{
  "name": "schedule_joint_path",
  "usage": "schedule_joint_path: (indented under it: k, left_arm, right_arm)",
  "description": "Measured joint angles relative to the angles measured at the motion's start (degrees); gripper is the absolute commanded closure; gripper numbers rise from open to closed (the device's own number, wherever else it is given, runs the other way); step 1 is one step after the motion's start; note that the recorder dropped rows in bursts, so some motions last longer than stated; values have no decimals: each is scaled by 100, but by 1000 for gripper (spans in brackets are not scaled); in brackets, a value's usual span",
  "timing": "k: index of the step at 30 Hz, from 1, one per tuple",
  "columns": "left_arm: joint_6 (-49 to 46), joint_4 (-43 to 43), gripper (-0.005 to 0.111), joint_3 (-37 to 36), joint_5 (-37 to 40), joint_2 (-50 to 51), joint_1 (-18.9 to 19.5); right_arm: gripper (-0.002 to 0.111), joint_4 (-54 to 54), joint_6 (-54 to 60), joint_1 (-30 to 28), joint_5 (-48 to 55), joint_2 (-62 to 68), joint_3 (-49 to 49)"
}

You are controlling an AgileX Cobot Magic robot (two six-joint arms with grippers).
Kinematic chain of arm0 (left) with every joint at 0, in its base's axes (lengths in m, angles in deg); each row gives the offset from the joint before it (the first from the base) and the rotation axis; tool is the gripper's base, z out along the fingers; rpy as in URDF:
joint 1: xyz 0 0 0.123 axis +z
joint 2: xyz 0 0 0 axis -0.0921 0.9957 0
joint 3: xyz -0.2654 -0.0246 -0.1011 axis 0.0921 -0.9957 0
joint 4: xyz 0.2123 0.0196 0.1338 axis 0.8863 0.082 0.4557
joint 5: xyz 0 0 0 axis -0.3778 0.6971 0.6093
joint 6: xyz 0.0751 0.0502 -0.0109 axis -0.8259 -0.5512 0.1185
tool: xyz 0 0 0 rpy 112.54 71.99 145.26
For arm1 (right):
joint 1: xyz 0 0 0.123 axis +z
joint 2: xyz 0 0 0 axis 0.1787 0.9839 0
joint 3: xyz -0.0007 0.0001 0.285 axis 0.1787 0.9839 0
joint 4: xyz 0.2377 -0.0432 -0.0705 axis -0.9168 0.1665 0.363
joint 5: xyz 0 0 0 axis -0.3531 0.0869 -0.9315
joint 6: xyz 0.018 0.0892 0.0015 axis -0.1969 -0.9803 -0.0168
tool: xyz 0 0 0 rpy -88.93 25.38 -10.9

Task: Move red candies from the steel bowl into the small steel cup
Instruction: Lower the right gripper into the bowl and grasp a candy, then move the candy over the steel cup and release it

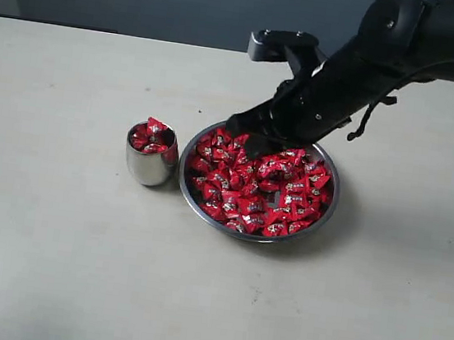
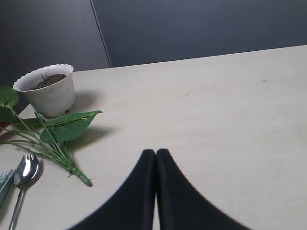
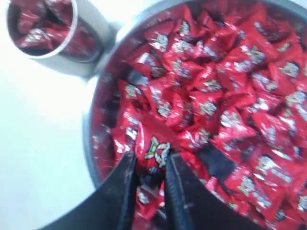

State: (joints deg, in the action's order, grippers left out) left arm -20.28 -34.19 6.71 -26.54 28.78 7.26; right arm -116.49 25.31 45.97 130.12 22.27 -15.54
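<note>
My right tool (image 3: 150, 160) pinches one red candy (image 3: 154, 143) above the steel bowl (image 3: 96, 115); its silver-white wrapper marks are unreadable. My left tool (image 2: 156, 154) hangs pressed together above the worktop (image 2: 230, 110).

Counts on the tabletop (image 1: 50, 264):
- 1 steel bowl (image 1: 336, 192)
- 1 small steel cup (image 1: 148, 169)
- red candies (image 1: 262, 187) in the bowl: several dozen. They're heaped and overlapping, so I can't get an exact number.
- Cup: about 4 candies show at the top. Any underneath can't be counted.
- 1 red candy (image 3: 154, 152) between my 2 right fingers (image 3: 125, 191)
- 2 left fingers (image 2: 134, 196)

Left wrist view:
- 1 white pot (image 2: 53, 96)
- 1 leafy sprig (image 2: 67, 127) with at least 3 leaves
- 1 spoon (image 2: 25, 172)
- 1 teal item (image 2: 4, 184) cut off at the edge, can't tell what it is
</note>
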Motion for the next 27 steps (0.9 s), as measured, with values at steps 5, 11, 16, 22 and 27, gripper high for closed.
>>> schedule_joint_path:
  k: [5, 11, 16, 22, 27]
  left_arm:
    - [0, 0, 106, 0, 0, 0, 0]
    - [0, 0, 106, 0, 0, 0, 0]
    - [0, 0, 106, 0, 0, 0, 0]
    - [0, 0, 106, 0, 0, 0, 0]
    - [0, 0, 106, 0, 0, 0, 0]
  right_arm:
    - [108, -1223, 723, 0, 160, 194, -489]
    - [108, -1544, 904, 293, 463, 813, -1532]
    - [108, -1050, 652, 677, 754, 1512, -2460]
    - [108, -664, 375, 720, 1119, 2147, -3161]
    - [64, -500, 287, 720, 1168, 2361, -3215]
